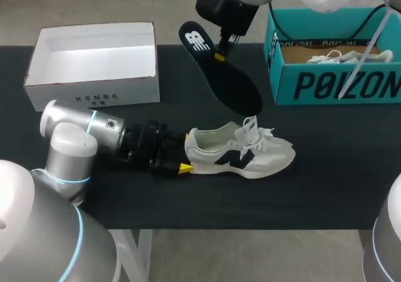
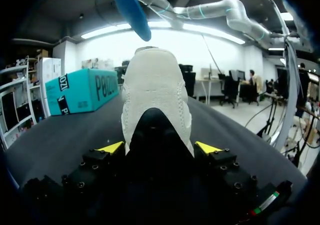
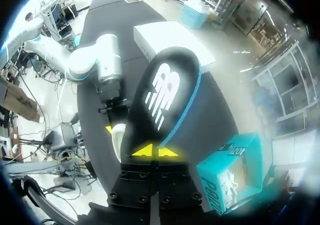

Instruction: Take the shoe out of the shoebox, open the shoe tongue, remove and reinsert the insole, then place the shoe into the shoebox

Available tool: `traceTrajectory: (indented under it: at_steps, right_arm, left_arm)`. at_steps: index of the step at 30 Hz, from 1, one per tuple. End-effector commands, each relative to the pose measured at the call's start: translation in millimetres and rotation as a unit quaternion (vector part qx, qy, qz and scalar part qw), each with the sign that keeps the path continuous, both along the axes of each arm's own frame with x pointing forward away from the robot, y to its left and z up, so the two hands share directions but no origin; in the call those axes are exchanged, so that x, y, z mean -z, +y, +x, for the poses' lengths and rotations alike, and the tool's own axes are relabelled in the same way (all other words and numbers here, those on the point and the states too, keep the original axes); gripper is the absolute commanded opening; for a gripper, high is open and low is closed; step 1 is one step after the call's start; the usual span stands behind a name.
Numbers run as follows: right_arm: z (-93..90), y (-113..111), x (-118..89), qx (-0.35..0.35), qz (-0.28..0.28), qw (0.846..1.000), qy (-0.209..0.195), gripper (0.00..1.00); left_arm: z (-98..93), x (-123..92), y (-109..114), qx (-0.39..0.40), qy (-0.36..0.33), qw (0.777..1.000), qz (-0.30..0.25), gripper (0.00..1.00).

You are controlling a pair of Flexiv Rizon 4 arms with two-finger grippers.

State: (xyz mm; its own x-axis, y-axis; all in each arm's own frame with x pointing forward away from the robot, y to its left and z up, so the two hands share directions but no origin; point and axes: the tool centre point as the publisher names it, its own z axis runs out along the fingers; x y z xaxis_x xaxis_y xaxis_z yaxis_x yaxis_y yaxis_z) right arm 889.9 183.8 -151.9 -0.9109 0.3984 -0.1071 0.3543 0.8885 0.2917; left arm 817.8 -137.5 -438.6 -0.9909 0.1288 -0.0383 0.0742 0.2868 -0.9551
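A white sneaker [image 1: 241,153] with a dark side logo lies on its sole in the middle of the black table. My left gripper [image 1: 186,153] is closed on its heel, one yellow-tipped finger on each side [image 2: 159,147]. In the left wrist view the heel [image 2: 155,90] fills the space between the fingers. My right gripper [image 1: 219,53] hangs above the table behind the sneaker, shut on a black insole [image 1: 219,69] with a white logo. The insole [image 3: 162,100] slopes down toward the shoe's opening. Its blue underside [image 2: 130,10] shows above the sneaker. The open white shoebox [image 1: 94,91] stands at the back left.
A teal box [image 1: 338,84] with another white shoe [image 1: 348,56] inside it stands at the back right, with a cable hanging over it. In the right wrist view, the white shoebox [image 3: 170,37] lies beyond the insole and the teal box [image 3: 225,170] beside the gripper.
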Motion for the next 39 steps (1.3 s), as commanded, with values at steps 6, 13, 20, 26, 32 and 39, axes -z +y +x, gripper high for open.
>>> traceTrajectory:
  at_steps: [6,13,20,26,32,39]
  right_arm:
    - [0.2,0.7,0.1,0.001,-0.001,1.0,0.0,0.0]
    - [0.2,0.7,0.1,0.001,-0.001,1.0,0.0,0.0]
    - [0.2,0.7,0.1,0.001,-0.001,1.0,0.0,0.0]
    - [0.2,0.7,0.1,0.001,-0.001,1.0,0.0,0.0]
    - [0.2,0.7,0.1,0.001,-0.001,1.0,0.0,0.0]
    - [-19.2,-5.2,0.3,0.011,0.029,0.999,0.016,0.0]
  left_arm:
    - [-0.4,4.1,-0.4,0.0,0.0,1.0,0.0,0.0]
    - [-0.4,4.1,-0.4,0.0,0.0,1.0,0.0,0.0]
    - [-0.4,4.1,-0.4,0.0,0.0,1.0,0.0,0.0]
    - [-0.4,4.1,-0.4,0.0,0.0,1.0,0.0,0.0]
    - [-0.4,4.1,-0.4,0.0,0.0,1.0,0.0,0.0]
    - [-0.4,4.1,-0.4,0.0,0.0,1.0,0.0,0.0]
